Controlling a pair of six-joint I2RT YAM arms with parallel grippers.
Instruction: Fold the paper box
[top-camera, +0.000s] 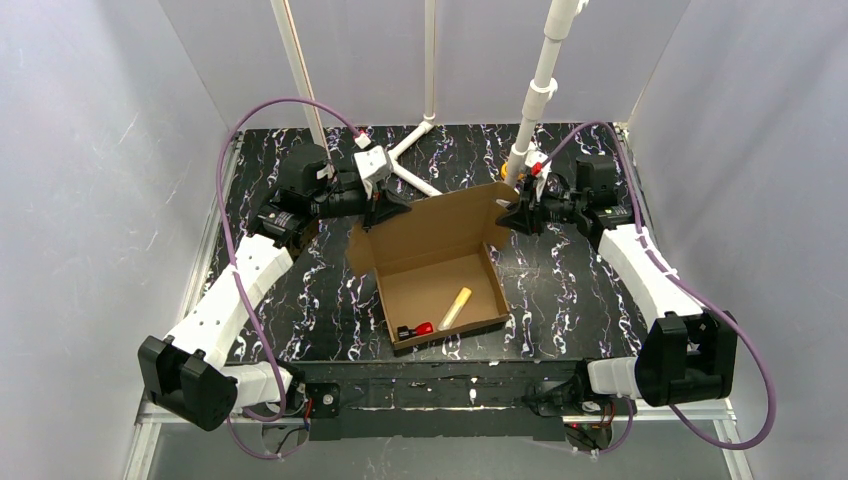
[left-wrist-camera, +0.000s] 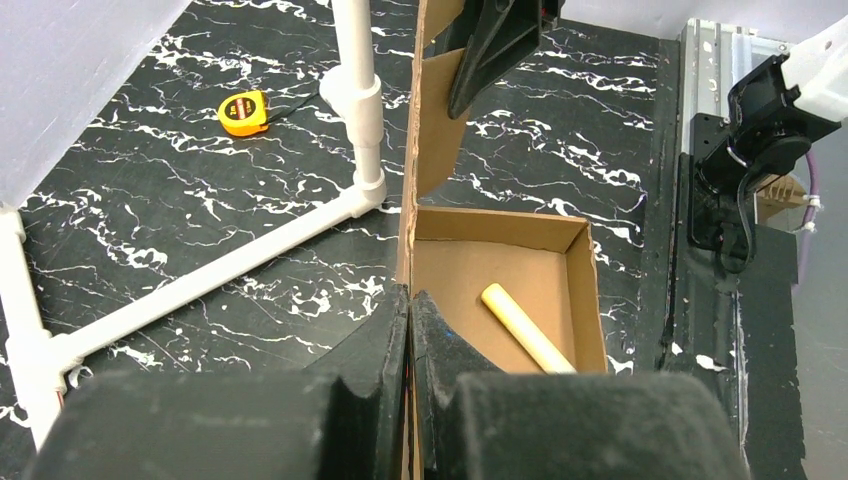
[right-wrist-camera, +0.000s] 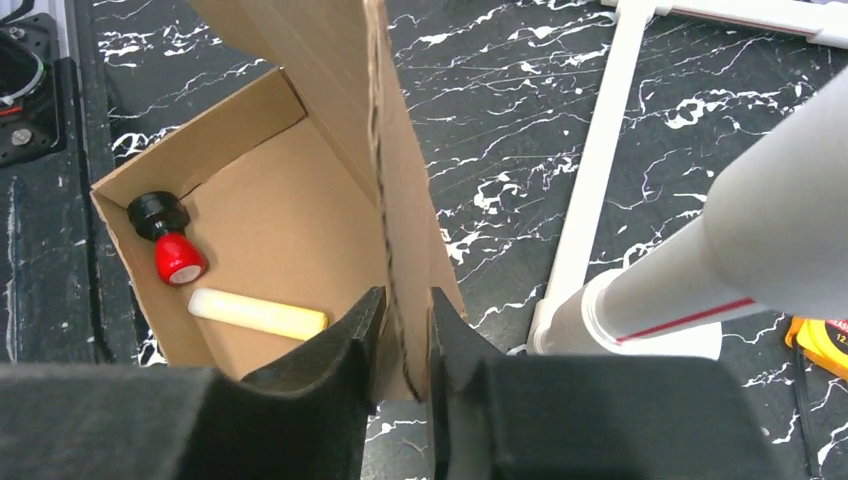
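Brightly, evenly lit from overhead, with soft faint shadows. Sharp from above; blurred toward 6 o'clock at both wrists.

paper box (top-camera: 440, 262): middle of table (top-camera: 300, 300) | inside: stick (top-camera: 455, 308), capped item (top-camera: 415, 330) to its left | left tool (top-camera: 392, 208), right tool (top-camera: 508, 212): at lid's (top-camera: 440, 222) ends

No legible text, brand, number or sign in any view. On the yellow tape measure (left-wrist-camera: 243, 111), a dark round label, too small and blurred to read. On the paper box (top-camera: 440, 215), only plain brown cardboard. Around the white pipe (right-wrist-camera: 770, 230), a thin red line, without lettering.
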